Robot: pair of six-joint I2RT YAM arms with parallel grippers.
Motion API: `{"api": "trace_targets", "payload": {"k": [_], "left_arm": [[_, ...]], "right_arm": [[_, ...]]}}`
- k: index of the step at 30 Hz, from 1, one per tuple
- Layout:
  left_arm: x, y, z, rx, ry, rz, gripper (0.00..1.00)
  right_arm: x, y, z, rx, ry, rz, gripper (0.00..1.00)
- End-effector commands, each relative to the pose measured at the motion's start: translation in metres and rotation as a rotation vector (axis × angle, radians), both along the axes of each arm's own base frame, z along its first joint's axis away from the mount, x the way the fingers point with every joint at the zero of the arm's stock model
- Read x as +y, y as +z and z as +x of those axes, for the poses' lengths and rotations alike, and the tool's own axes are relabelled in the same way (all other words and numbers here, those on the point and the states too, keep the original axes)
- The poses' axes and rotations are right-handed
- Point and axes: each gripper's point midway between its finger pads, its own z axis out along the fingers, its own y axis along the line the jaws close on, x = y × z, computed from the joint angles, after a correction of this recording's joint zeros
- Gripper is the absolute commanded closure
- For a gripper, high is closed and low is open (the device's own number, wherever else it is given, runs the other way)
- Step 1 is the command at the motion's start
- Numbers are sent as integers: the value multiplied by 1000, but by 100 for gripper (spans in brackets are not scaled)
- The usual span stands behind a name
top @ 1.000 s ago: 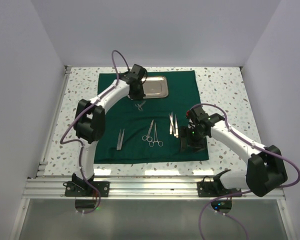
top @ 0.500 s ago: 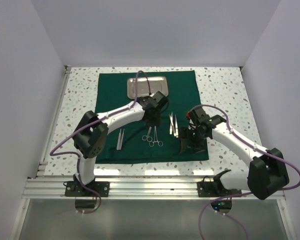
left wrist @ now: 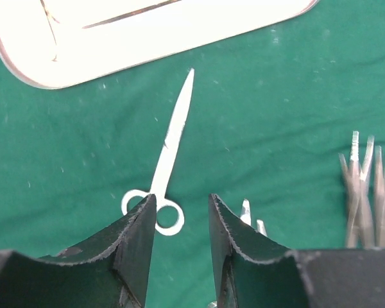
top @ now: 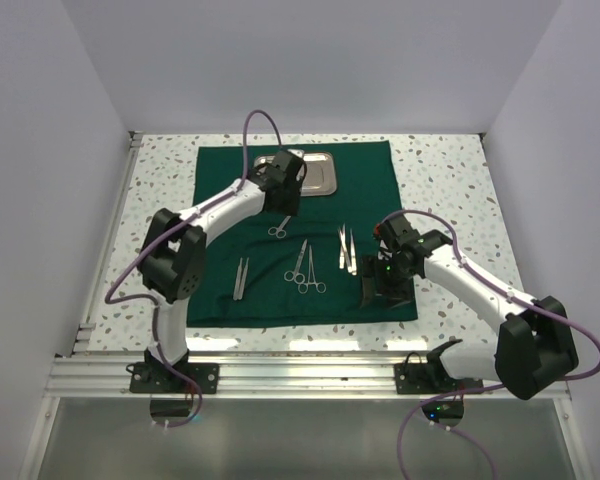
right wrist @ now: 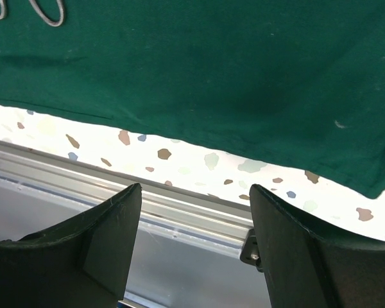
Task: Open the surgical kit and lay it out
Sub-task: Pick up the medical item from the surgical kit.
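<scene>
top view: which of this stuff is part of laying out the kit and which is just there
Part of the job: green cloth, steel tray, scissors below the tray, two clamps, tweezers on the left, tweezers on the right.
Just there: speckled table, metal rail at its near edge.

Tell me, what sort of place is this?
Probably a robot test booth, not a clinic: white walls box in a speckled table, two arms bolt to its rail, instruments lie on green cloth.

White arms, black joints, purple cables
</scene>
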Motion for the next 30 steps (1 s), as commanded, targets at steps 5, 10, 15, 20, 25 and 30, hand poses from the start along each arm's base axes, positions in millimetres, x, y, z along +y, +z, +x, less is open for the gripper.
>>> {"api": "trace_targets", "payload": {"k": [5, 10, 15, 20, 25, 30], "left_arm": [[1, -11, 31, -18, -165, -29, 59], [-5, -36, 27, 46, -227, -28, 60], [-9, -52, 19, 87, -261, -43, 60], [8, -72, 17, 131, -218, 46, 61], [30, -101, 13, 212, -157, 142, 70], [45, -117, 5, 263, -131, 167, 85]], "right_arm": [[-1, 14, 13, -47, -67, -16, 28], [2, 10, 17, -30, -97, -20, 28], [4, 7, 21, -27, -119, -15, 28], [7, 2, 23, -11, -137, -11, 28], [11, -1, 25, -4, -139, -2, 28], [12, -1, 27, -7, -137, 0, 28]]}}
